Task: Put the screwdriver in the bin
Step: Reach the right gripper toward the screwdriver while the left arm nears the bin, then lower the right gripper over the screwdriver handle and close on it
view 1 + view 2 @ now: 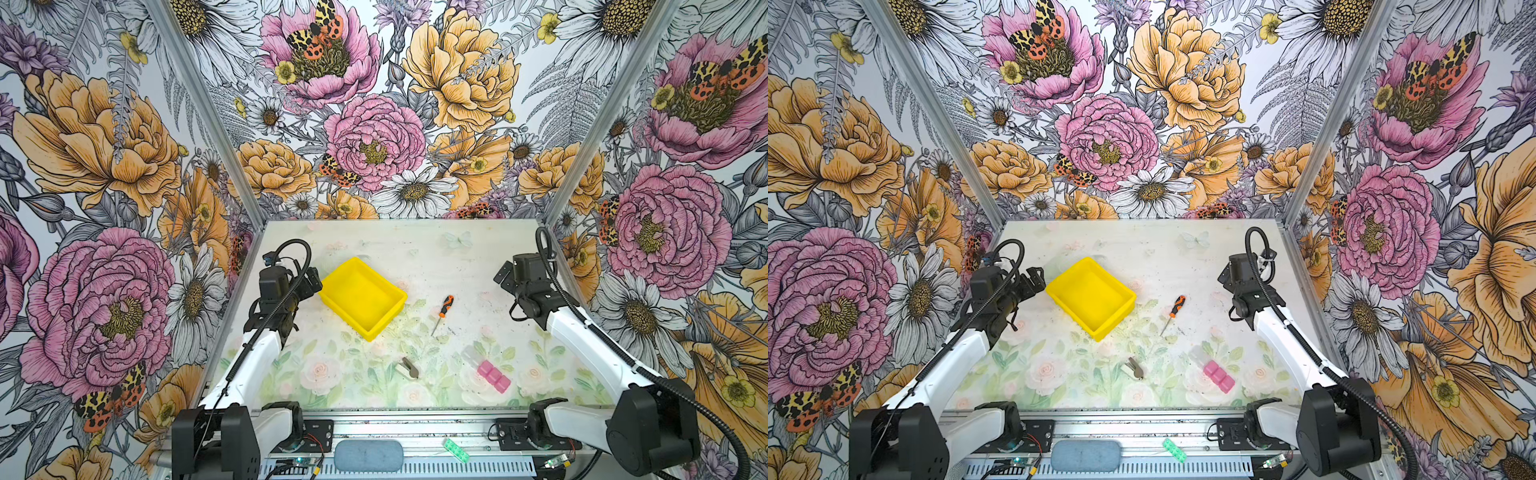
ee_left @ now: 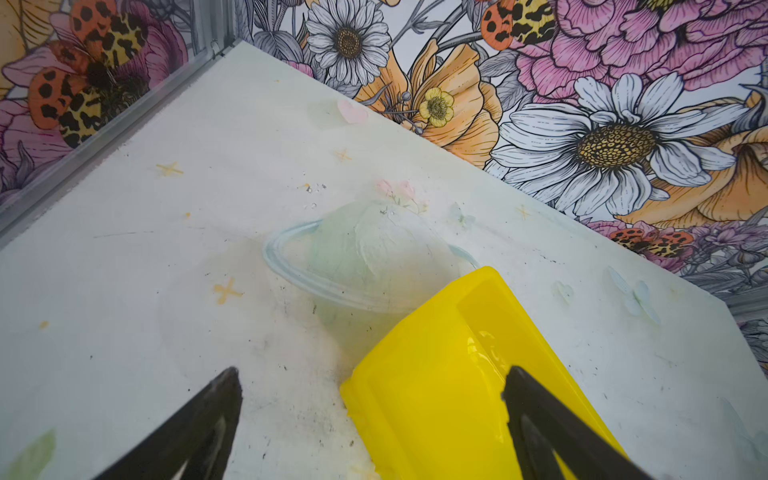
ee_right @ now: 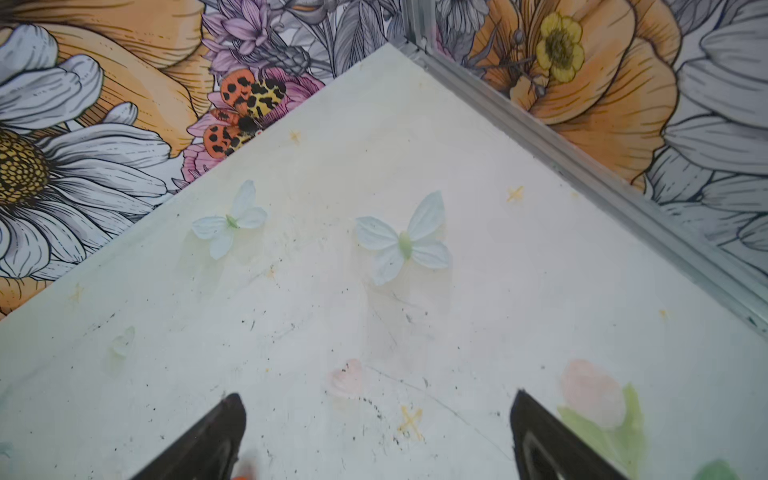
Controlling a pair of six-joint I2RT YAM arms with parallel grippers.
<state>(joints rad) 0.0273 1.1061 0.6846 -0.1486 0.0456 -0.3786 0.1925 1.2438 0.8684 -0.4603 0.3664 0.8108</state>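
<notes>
Left gripper (image 2: 374,370) and right gripper (image 3: 377,397) both spread and empty; the right should straddle the handle of the screwdriver (image 1: 443,312), lying beside the bin (image 1: 361,299), before closing.

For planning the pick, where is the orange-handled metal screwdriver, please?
In a top view, the screwdriver lies on the table, just right of the yellow plastic bin.

Robot lab test cell: aluminium frame posts (image 1: 199,95), floral printed walls (image 1: 374,124), two arms (image 1: 257,357) on rail (image 1: 415,428).
</notes>
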